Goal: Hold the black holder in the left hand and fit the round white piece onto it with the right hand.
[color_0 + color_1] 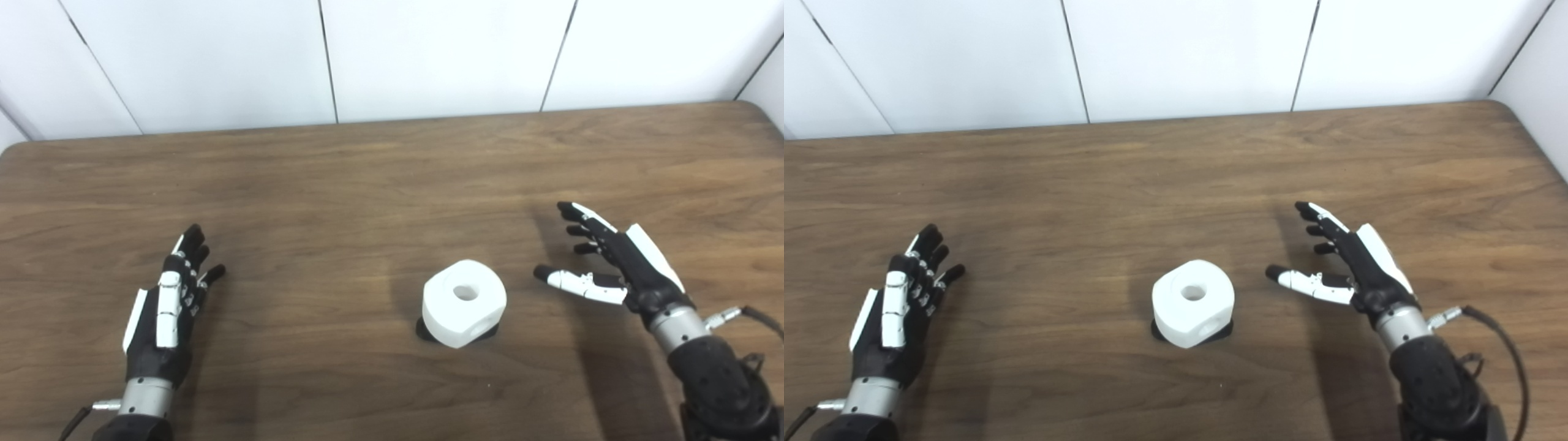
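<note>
The white piece [464, 302] already sits on the black holder [424, 329] at mid-bench — seemingly fitted (depth unclear). Both hands are spread and empty: left hand [165, 309] at 9 o'clock, right hand [612, 263] at 3 — little remains.

We look down on a brown wooden table [1176, 171] backed by white wall panels [1182, 55]. Near the middle sits the round white piece [1193, 302], a chunky block with a hole in its top, resting on the black holder [1222, 334], of which only a dark edge shows underneath. Our left hand [897, 309] is well apart at the left, empty, fingers extended. Our right hand [1344, 263] is near the piece on the right, empty, fingers spread, thumb pointing toward it without touching.
</note>
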